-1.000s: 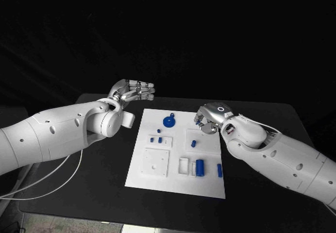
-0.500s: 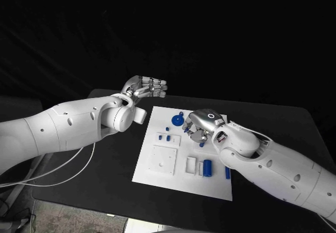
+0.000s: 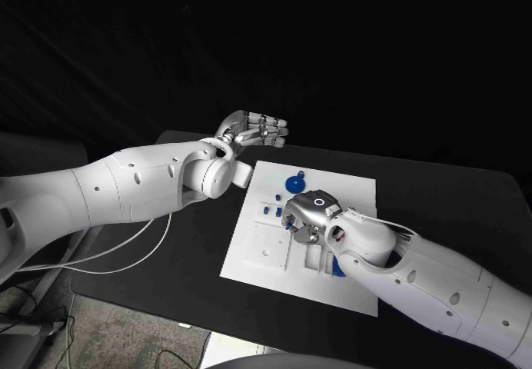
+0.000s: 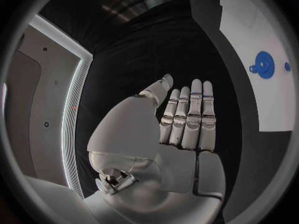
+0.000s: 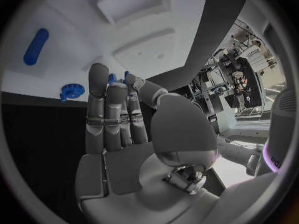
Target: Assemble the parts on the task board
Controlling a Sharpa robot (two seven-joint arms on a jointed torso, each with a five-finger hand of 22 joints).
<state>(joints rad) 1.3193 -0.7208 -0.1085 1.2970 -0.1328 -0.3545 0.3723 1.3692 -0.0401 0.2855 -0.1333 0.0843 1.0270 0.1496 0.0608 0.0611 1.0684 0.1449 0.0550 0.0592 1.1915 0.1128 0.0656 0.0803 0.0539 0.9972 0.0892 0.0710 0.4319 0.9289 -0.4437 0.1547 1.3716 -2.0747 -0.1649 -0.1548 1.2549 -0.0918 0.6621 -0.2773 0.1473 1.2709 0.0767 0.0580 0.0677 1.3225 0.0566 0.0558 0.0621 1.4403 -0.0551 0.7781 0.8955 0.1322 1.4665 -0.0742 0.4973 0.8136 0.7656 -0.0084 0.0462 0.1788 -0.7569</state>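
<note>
The flat white rectangular task board [image 3: 250, 265] lies on the black table [image 3: 166, 265], and most of the work on it looks not yet done. The right silver hand [image 3: 299, 223] hangs over the middle of the board, fingers pointing down at it. In the right wrist view its fingers [image 5: 109, 114] are curled in toward the thumb and close together, and small blue bits show at their tips — whether they pinch a small part or merely reach toward parts lying behind them cannot be told.

Just beyond that hand, toward the board's far edge, the round blue gear-like part [image 3: 295, 184] lies loose on the white surface; the right wrist view shows the same toothed disc [image 5: 72, 91] beside the fingertips. A long blue rounded bar [image 5: 35, 46] lies further off on the board, near shallow raised square recesses [image 5: 134, 2] that look unfilled. Close to the hand on its left-arm side, a few small blue pegs [image 3: 270, 207] sit by the board's outlined squares, and a blue part [image 3: 336, 267] peeks out beneath the right forearm.

The left silver hand [image 3: 257, 129] is raised off the far left corner of the board, well apart from every part. The left wrist view shows its fingers [image 4: 190, 117] flat, side by side, with nothing in the palm — empty and idle.

My judgement: the assembly is at an early stage, with the gear, the bar and the pegs apparently unseated and the recesses waiting.
</note>
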